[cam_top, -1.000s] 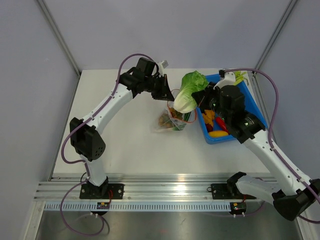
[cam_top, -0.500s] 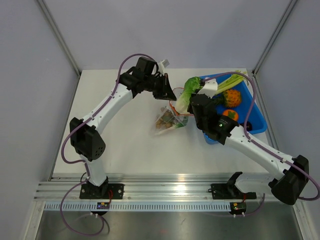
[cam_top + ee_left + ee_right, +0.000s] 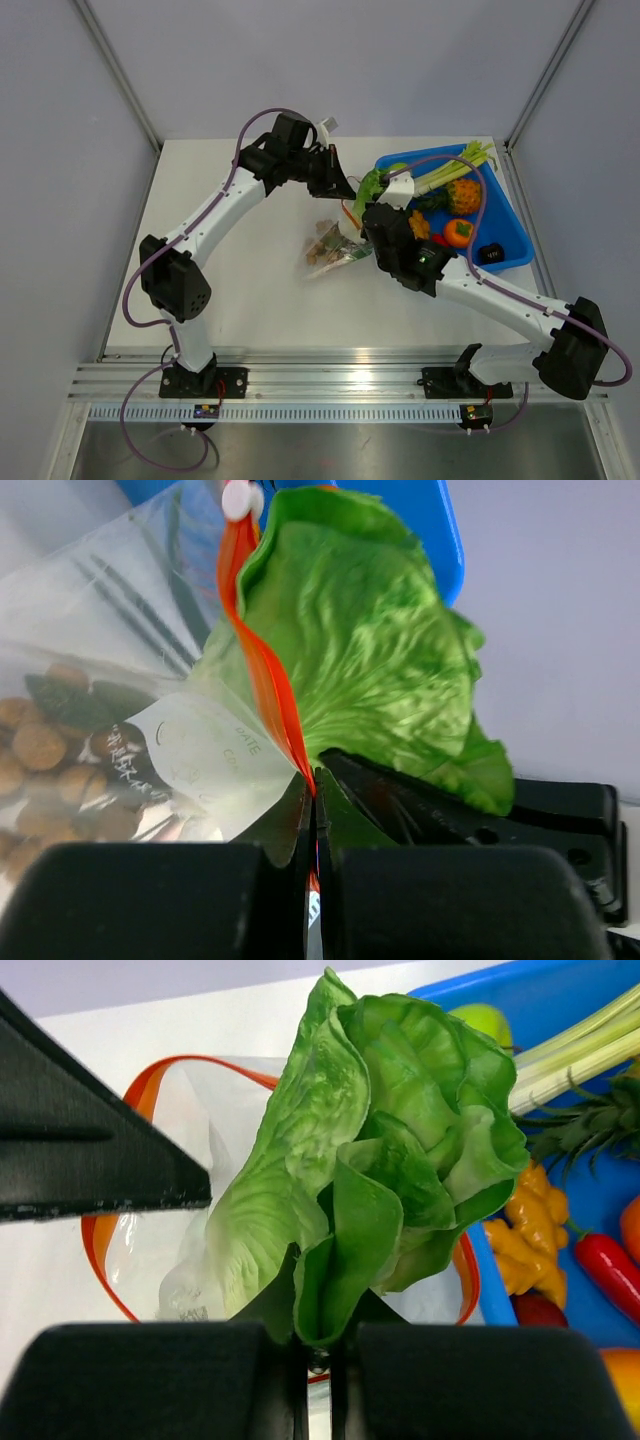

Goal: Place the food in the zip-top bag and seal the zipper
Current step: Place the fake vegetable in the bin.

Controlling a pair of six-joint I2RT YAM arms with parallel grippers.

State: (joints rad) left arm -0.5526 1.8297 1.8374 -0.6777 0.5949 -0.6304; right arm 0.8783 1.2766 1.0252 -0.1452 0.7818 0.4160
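Left gripper (image 3: 336, 186): fingers are pressing together on the zipper (image 3: 256, 655), pinching the orange-red strip at the mouth; the strip is running up from the fingertips to a white slider tab (image 3: 238, 498).
Right gripper (image 3: 375, 212): fingers are clamping shut on a green leaf of the cabbage (image 3: 385, 1150), with the leaves fanning away from the pinch.
Zip-top bag (image 3: 335, 247): is slumping on the table (image 3: 240, 290) between the two grippers, just left of the blue bin (image 3: 512, 222), with its mouth being held up at the far end.
Bag contents: a cluster of brown balls (image 3: 40, 755) is sitting low in the bag, with dark green pieces beside it.
Mouth edge: from the right wrist the zipper is standing open as a loop. The cabbage is hanging in front of it and covering most of the opening. Cannot tell whether the base is inside.
Bin edge: the right wrist is crossing over the bin's left wall, which is lying just beside the bag's mouth.
Bin contents: celery, pineapple (image 3: 462, 193), green apple (image 3: 475, 1022) and red pepper (image 3: 610, 1272) are lying inside.
Open room: white tabletop is showing wide to the left of the bag and toward the arm bases. At the mouth the left finger is sitting near the cabbage leaf, only a sliver of clear plastic showing between them.
Outer limits: grey panels (image 3: 60, 200) are bounding the table on the left, right and far sides.
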